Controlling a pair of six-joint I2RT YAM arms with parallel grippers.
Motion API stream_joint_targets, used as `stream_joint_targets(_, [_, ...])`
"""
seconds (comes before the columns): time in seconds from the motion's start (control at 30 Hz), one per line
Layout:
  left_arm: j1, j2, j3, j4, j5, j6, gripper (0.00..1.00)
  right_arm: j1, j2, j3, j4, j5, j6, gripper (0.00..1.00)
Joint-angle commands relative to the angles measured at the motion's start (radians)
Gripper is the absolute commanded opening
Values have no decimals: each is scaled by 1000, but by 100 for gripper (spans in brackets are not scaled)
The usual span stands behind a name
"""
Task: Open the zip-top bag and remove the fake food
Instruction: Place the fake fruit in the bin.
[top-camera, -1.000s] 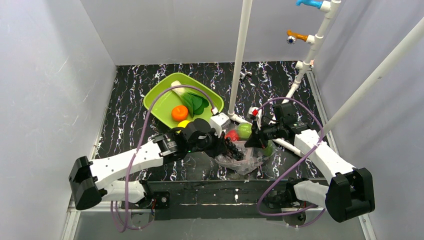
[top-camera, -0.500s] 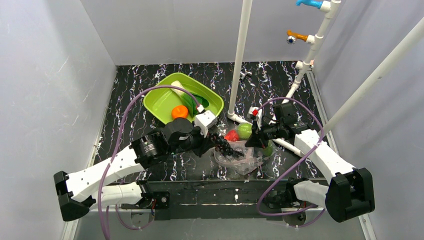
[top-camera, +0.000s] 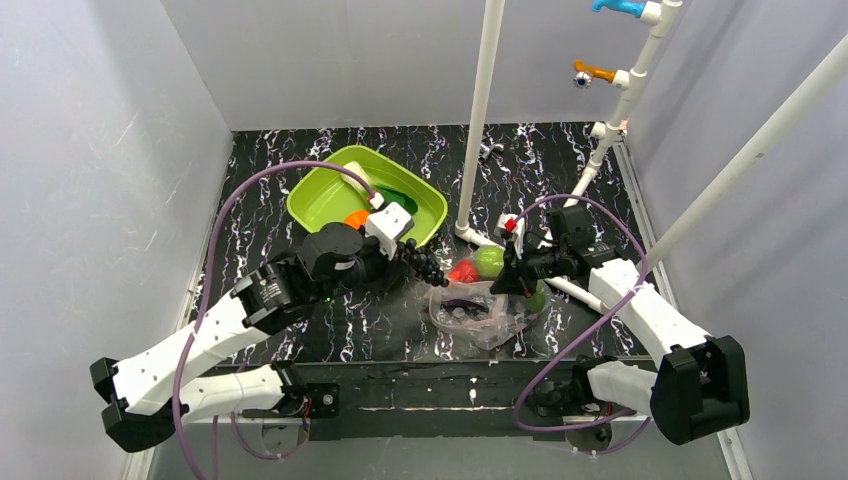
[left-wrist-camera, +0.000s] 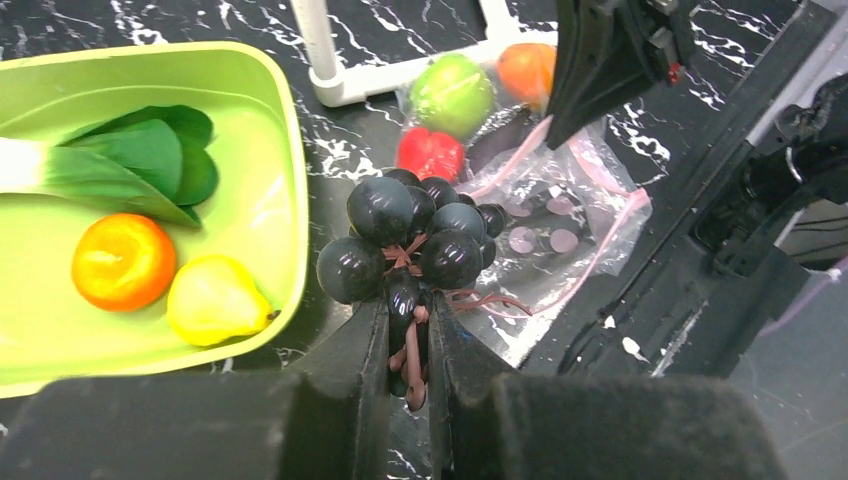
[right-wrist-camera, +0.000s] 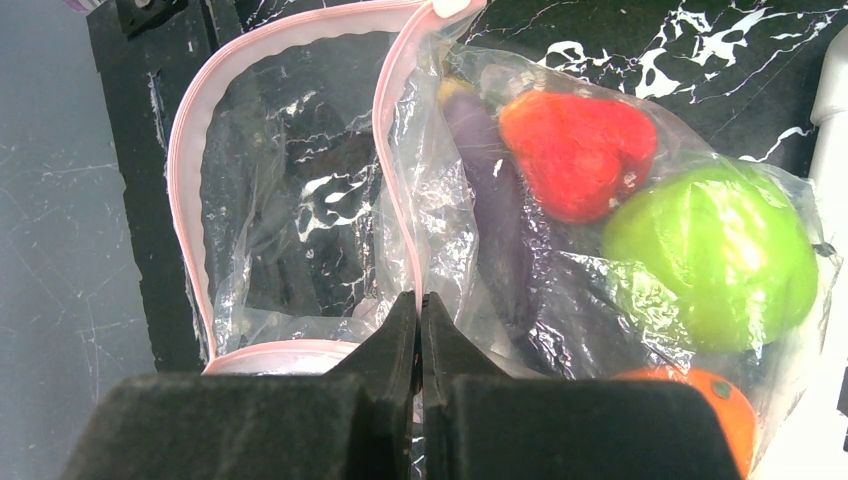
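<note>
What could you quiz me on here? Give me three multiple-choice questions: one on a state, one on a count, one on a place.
1. The bag's mouth is:
A. zipped shut
B. open
C. knotted

2. How many foods lie in the tray?
A. three
B. five
C. none

3. The grapes are:
A. inside the bag
B. in the tray
C. in the left gripper

Answers:
1 B: the pink zip strips stand apart, and the right gripper pinches one edge.
2 A: a leafy green, an orange and a pear.
3 C: its fingers clamp the stem, with the bunch between tray and bag.
</note>
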Motion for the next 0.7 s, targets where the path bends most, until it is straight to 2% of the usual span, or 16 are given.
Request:
stream_joint_targets(0.0, [36, -31, 55, -29, -51, 49, 0, -4, 6, 15, -3, -1, -23, 1])
stream_joint_targets(0.67, [303, -25, 31, 31, 53, 44, 0, -4, 10, 23, -13, -1, -31, 1])
